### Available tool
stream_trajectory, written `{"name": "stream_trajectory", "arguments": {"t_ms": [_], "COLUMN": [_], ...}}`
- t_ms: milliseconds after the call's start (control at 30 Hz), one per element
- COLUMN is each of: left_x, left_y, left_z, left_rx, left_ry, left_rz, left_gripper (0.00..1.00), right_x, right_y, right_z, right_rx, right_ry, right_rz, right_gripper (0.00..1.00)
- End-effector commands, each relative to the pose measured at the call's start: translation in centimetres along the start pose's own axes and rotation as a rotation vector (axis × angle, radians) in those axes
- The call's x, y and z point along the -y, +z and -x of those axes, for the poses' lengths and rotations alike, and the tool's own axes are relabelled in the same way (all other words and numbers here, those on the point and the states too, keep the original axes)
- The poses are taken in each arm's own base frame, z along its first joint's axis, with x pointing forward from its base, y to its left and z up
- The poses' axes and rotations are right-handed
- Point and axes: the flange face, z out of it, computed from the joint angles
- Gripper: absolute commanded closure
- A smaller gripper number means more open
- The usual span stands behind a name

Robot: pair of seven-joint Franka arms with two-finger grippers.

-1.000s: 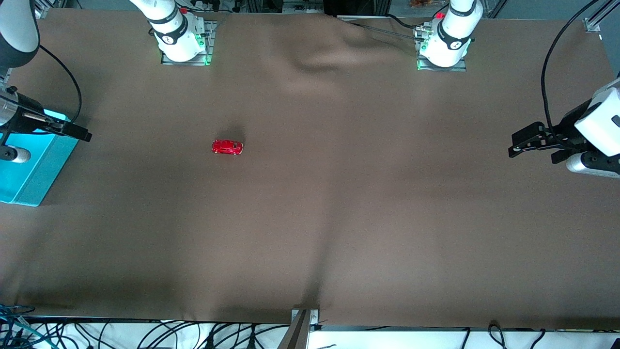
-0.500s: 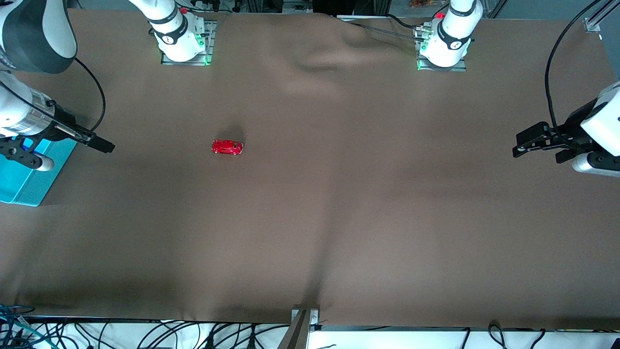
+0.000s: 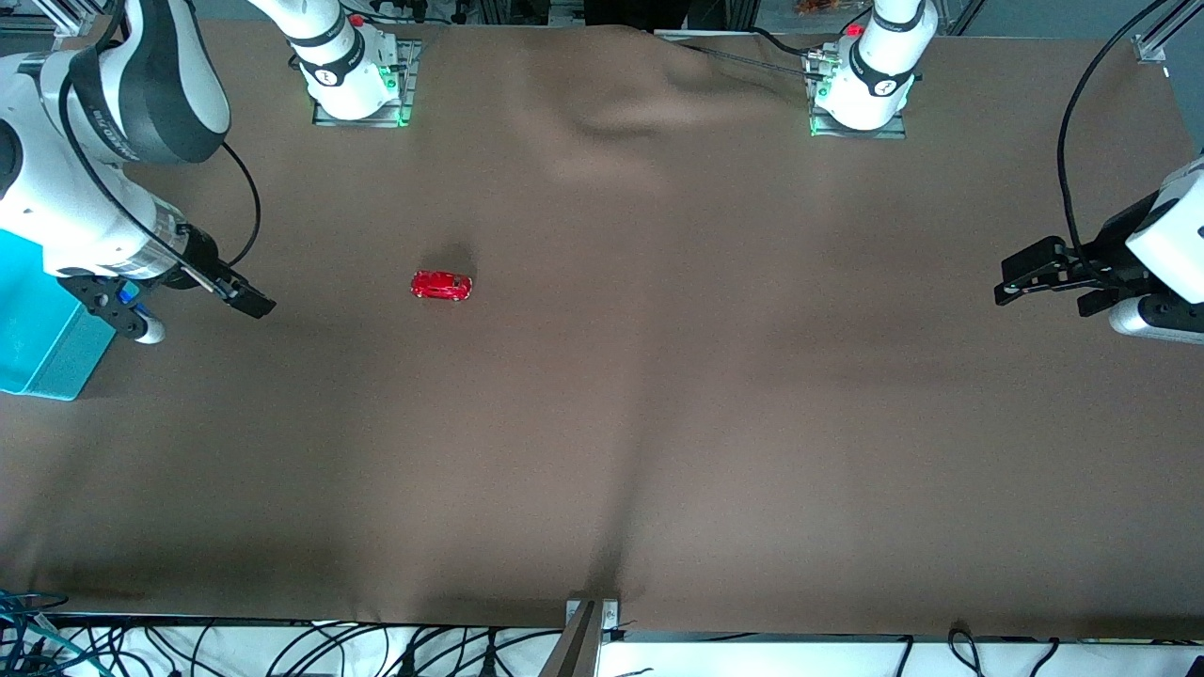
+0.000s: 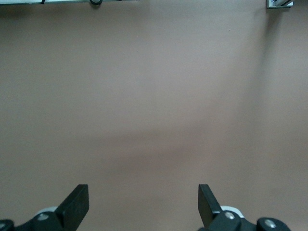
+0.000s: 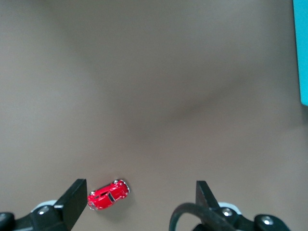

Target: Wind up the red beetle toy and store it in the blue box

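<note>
Right gripper (image 3: pixel 246 299) fully open, empty, over the cloth between blue box (image 3: pixel 38 329) and red beetle toy (image 3: pixel 441 285). Left gripper (image 3: pixel 1021 275) open, empty, waiting well apart.

Toy out on the table, box way off at one end

The toy (image 3: pixel 441 285) sits on the table (image 3: pixel 658 423) toward the right arm's end, a bit closer to the arm bases than to the camera edge. The box (image 3: pixel 38 320) is at the very edge of that same end, well apart from the toy. The right gripper (image 3: pixel 188 301) hangs over the table between box and toy, just beside the box. The left gripper (image 3: pixel 1039 282) hangs over the left arm's end, well apart from everything.
</note>
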Motion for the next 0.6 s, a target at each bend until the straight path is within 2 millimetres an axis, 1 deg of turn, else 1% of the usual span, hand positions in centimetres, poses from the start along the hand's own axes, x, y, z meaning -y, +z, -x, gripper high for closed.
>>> {"name": "stream_trajectory", "arguments": {"t_ms": [0, 100, 233, 433, 567], "left_x": [0.1, 0.0, 0.0, 0.0, 0.0], "left_y": [-0.1, -0.1, -0.1, -0.1, -0.1], "left_z": [0.2, 0.2, 0.2, 0.2, 0.2], "left_rx": [0.007, 0.007, 0.007, 0.007, 0.007], "left_ry": [0.023, 0.025, 0.025, 0.025, 0.025], "left_rz": [0.022, 0.023, 0.023, 0.022, 0.022], "left_gripper": [0.00, 0.00, 0.00, 0.00, 0.00], "right_x": [1.4, 2.4, 2.9, 4.0, 4.6], "right_y": [2.1, 3.4, 4.7, 6.3, 7.9], "right_z": [1.3, 2.1, 3.1, 4.3, 4.9], "right_rx": [0.014, 0.024, 0.030, 0.019, 0.013], "right_ry": [0.119, 0.148, 0.143, 0.222, 0.272], "right_rz": [0.006, 0.022, 0.031, 0.028, 0.025], "right_gripper": [0.00, 0.00, 0.00, 0.00, 0.00]}}
